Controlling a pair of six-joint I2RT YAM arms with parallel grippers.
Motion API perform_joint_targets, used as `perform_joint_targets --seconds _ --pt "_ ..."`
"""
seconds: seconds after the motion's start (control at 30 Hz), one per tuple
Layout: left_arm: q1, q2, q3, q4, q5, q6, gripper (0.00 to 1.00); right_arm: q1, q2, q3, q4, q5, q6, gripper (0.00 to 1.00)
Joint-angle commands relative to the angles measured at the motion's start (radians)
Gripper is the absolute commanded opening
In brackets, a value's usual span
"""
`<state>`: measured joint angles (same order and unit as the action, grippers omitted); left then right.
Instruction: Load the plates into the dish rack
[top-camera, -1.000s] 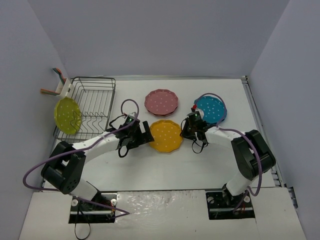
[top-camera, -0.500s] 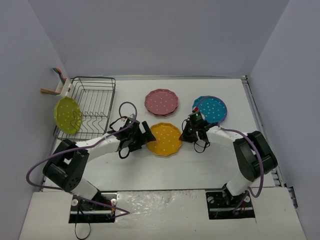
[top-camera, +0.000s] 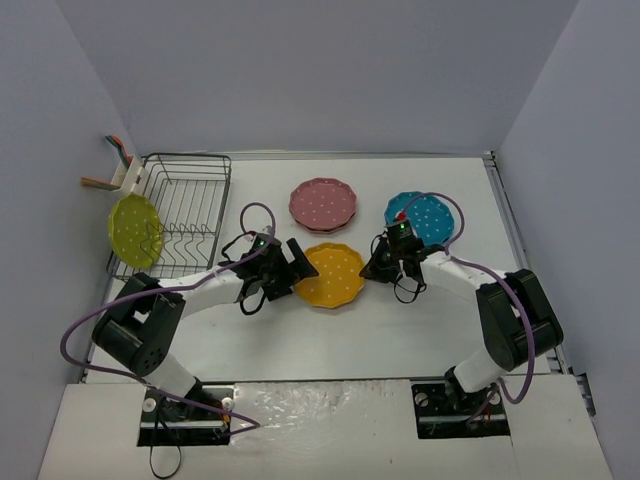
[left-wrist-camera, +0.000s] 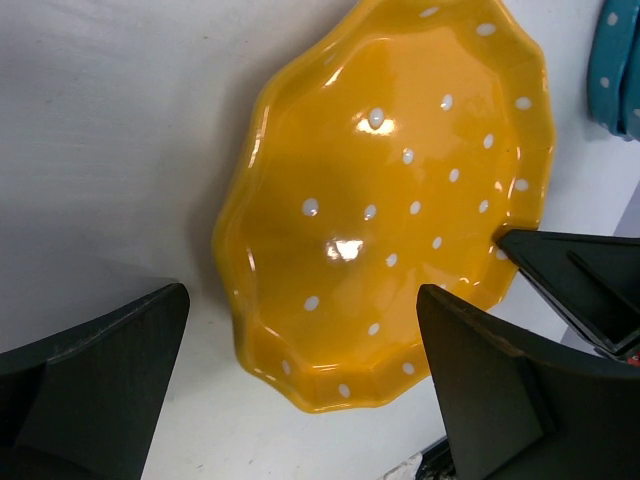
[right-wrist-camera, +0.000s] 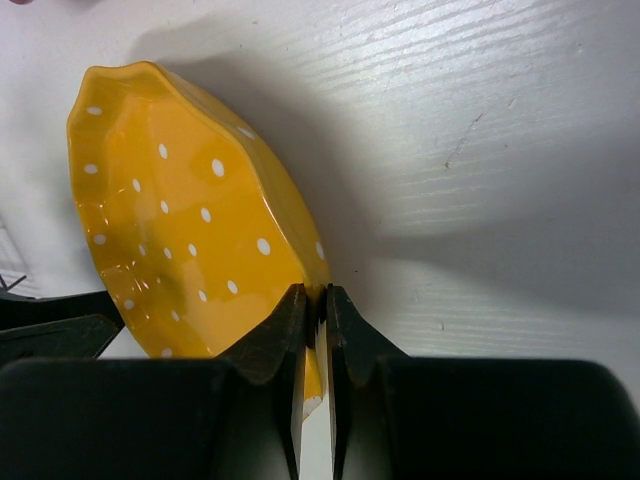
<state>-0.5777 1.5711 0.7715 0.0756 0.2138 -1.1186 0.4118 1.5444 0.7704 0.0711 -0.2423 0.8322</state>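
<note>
1. Orange plate (top-camera: 332, 275): mid-table (top-camera: 330, 340), just in front of the pink plates (top-camera: 323, 203), between the two grippers. Doesn't look flat. Its R rim seems lifted, face tipped toward the L arm.
2. R gripper (right-wrist-camera: 318, 300): fingers closed, w/ a thin orange sliver between them, so I read it as pinching the plate's R rim. It sits low, near the table.
3. L gripper (top-camera: 292, 268): jaws spread wide, nothing in them. Fingers sit either side of the plate's L part, not touching it.
4. Step in hand, my read: a hand-over. R props the plate up so L, the arm nearer the rack (top-camera: 195, 215), can take it.
5. Next move needs: L to slide in till the rim is between its fingers and close firmly before R lets go. Glaze looks slick and the rim is wavy, so a shallow bite could slip. Then it's carry left, keep the plate on edge and lower it between tines.
6. Progress: early. Only the lime plate (top-camera: 135, 230) stands on edge, at the rack's L end; most tines beside it are bare.
7. Around: blue plates (top-camera: 420, 218) lie behind the R gripper. Pink and blue both look like stacks, well apart from the rack. Caddy (top-camera: 128, 178) is on the rack's far-L corner.
8. In the way: L arm's cable (top-camera: 258, 210) loops up by the rack's R side and could snag on the swing. Lime plate limits room at that end.
</note>
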Motion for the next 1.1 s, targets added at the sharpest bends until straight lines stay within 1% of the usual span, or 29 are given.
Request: perform_joint_targets --seconds 0.0,0.5,0.57,0.63,0.77,0.9,1.0,1.07 --pt "-0.004 0.035 0.002 0.045 0.031 -0.034 0.97 -0.007 -0.05 0.066 0.1 -0.12 0.078 0.0" --pt "-0.005 0.083 -0.028 0.117 0.072 -0.085 0.97 -0.037 -0.028 0.056 0.183 -0.242 0.161 0.0" --pt "-0.004 0.09 -0.028 0.127 0.076 -0.089 0.96 -0.038 -0.024 0.056 0.196 -0.256 0.168 0.0" --pt "-0.004 0.092 -0.032 0.149 0.076 -0.096 0.93 -0.038 -0.02 0.049 0.218 -0.275 0.171 0.0" --pt "-0.005 0.097 -0.037 0.166 0.079 -0.101 0.8 -0.036 -0.019 0.023 0.269 -0.302 0.188 0.0" --pt "-0.005 0.105 -0.055 0.244 0.096 -0.14 0.65 -0.034 -0.012 -0.005 0.298 -0.321 0.194 0.0" --pt "-0.005 0.094 -0.071 0.277 0.096 -0.155 0.5 -0.033 -0.007 -0.017 0.294 -0.319 0.168 0.0" --pt "-0.004 0.081 -0.081 0.294 0.093 -0.157 0.42 -0.033 0.002 -0.029 0.294 -0.318 0.153 0.0"
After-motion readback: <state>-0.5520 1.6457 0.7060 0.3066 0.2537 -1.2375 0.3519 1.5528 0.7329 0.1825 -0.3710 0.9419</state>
